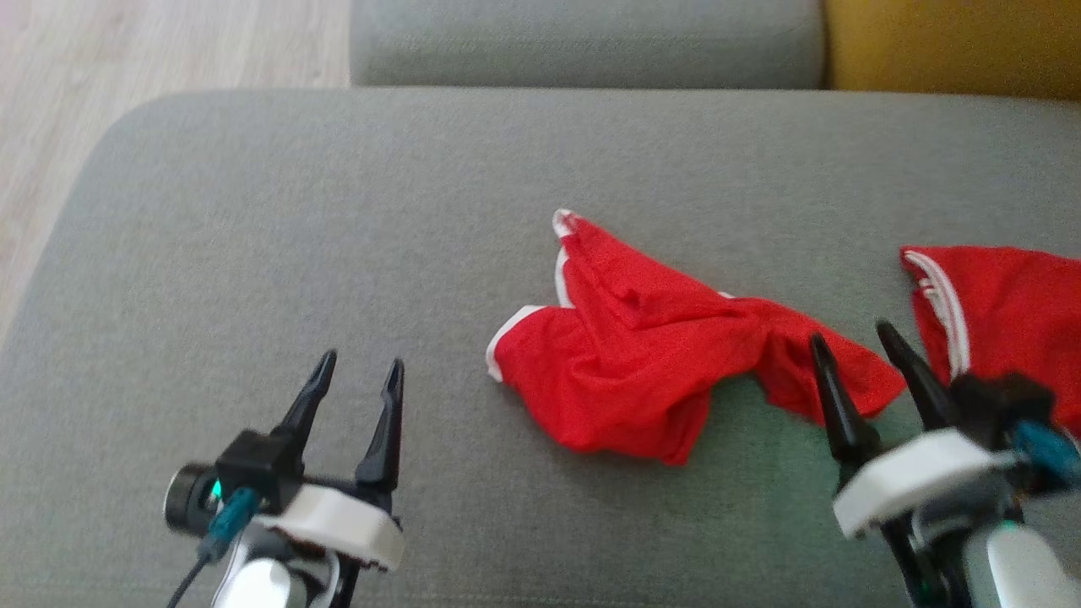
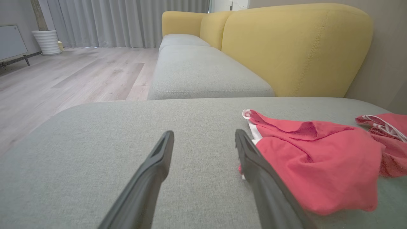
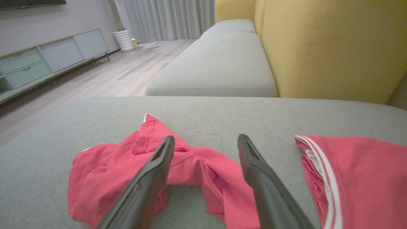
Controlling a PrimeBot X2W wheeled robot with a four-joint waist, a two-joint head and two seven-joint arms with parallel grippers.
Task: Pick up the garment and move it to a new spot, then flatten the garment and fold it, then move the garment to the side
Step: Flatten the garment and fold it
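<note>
**Both jaws wide, nothing held; garment crumpled mid-cushion**

Red garment [image 1: 625, 371] lies crumpled on the grey seat cushion [image 1: 338, 253], just right of centre in the head view. White trim runs along its left and upper edges. It is bunched at the middle, with one tail running toward the lower right. Not flat, not folded.

Left jaws: lower left of the head view, fingers [image 1: 384, 422] spread wide, empty, over bare cushion. Well apart from the garment's left edge. In the left wrist view the red garment [image 2: 318, 159] sits lower right, behind the right-hand finger [image 2: 254, 165]. The seat cushion [image 2: 127, 143] is bare between the fingers.

Right jaws: lower right of the head view, fingers [image 1: 836, 397] spread wide, nothing gripped. The tips sit over the garment's right tail. In the right wrist view the left-hand finger [image 3: 155, 171] crosses the red garment [image 3: 105, 171]. The right-hand one is over bare seat cushion [image 3: 222, 117]. Can't tell whether the tips touch fabric.

Second red garment [image 1: 1005, 304], white-striped, is at the right edge of the head view on the same cushion, near the first one's tail. In the right wrist view the second red garment [image 3: 365, 178] has grey cushion showing between it and the first.

Yellow backrest [image 1: 954, 42] upper right, another grey cushion [image 1: 583, 42] top centre, wood floor [image 1: 127, 51] upper left.
</note>
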